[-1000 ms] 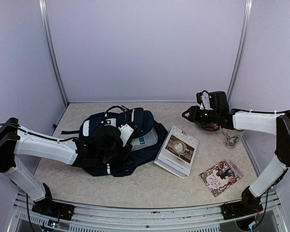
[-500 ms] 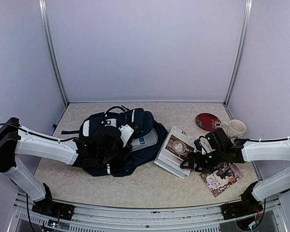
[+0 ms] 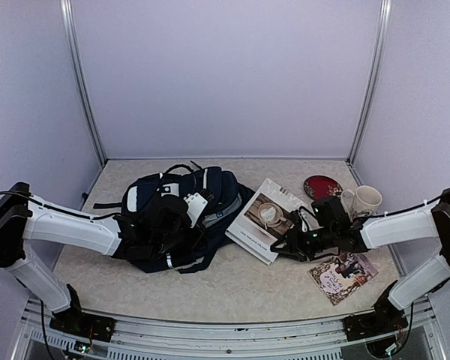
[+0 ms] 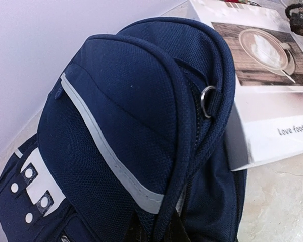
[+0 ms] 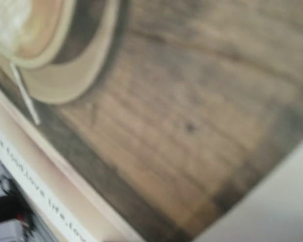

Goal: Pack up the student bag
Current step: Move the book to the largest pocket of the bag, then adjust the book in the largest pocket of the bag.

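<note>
The student bag (image 4: 116, 101) is matt navy woven cloth, coarser mesh at its edges, with a smooth pale stripe (image 4: 106, 156) and a shiny metal ring (image 4: 208, 101), beside a book (image 4: 262, 50) with a smooth, faintly glossy paper cover on the speckled, stone-like table (image 4: 283, 201).

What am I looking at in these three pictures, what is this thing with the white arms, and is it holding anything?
This is a robot: two white-and-black arms bolted at the near edge of a table, each ending in a two-finger gripper. The wide picture comes from a fixed camera above and behind the arms; the other two come from cameras on the wrists. On the table lie a large dark navy fabric backpack, a white book with a coffee cup on its cover, a dark red plate, a white mug and a small illustrated card. The left gripper is down at the backpack, which fills its wrist picture. The right gripper is at the book's near edge, so its camera shows only the blurred cover. The left gripper is nearly shut, most likely holding the backpack; the right one is still partly open and closing.
</note>
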### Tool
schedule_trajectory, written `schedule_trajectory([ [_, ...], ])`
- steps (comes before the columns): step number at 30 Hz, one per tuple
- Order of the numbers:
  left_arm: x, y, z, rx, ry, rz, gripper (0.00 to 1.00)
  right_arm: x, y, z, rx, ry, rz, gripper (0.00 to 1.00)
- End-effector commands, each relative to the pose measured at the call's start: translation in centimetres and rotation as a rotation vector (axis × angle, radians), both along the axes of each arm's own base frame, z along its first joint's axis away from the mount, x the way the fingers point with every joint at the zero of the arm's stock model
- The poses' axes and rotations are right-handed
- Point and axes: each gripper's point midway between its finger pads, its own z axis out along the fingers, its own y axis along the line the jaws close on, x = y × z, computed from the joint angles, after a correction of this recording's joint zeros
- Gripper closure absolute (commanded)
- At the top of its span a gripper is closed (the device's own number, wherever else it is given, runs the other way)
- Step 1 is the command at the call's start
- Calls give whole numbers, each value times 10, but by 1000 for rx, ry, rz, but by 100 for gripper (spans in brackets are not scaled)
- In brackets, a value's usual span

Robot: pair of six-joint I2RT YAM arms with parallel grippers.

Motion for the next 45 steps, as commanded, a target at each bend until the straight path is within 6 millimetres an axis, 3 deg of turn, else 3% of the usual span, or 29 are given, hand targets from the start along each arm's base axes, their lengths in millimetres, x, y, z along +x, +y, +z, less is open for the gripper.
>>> schedule_trajectory([
  [1,2,-29,65,-162,-122,-52,100,43,42,69,203,-201,9,65],
  [9,5,-26,64,-123,-151,-39,100,57,70,102,296,-265,38,63],
  [12,5,-28,65,-120,-157,-45,100,64,72,100,267,-270,26,56],
  [16,1,-36,70,-128,-166,-69,100,75,83,88,250,-270,7,54],
  [22,0,-41,77,-133,-182,-71,100,85,134,80,287,-283,82,53],
  [27,5,-35,96,-217,-182,-61,100,77,164,84,332,-287,169,52],
  [31,10,-24,95,-229,-172,-43,100,71,148,91,285,-328,158,45],
  [32,11,-22,92,-223,-166,-41,100,70,143,95,244,-371,170,36],
  [34,12,-20,85,-211,-153,-38,100,63,133,100,155,-421,220,2],
  [37,11,-16,79,-210,-138,-33,100,61,108,114,-7,-521,256,0],
  [40,9,-15,77,-229,-134,-43,100,72,73,126,-118,-603,242,0],
  [42,8,-14,75,-234,-127,-46,100,90,51,134,-159,-675,235,0],
  [45,7,-14,72,-230,-121,-48,100,142,20,143,-189,-774,179,0],
])
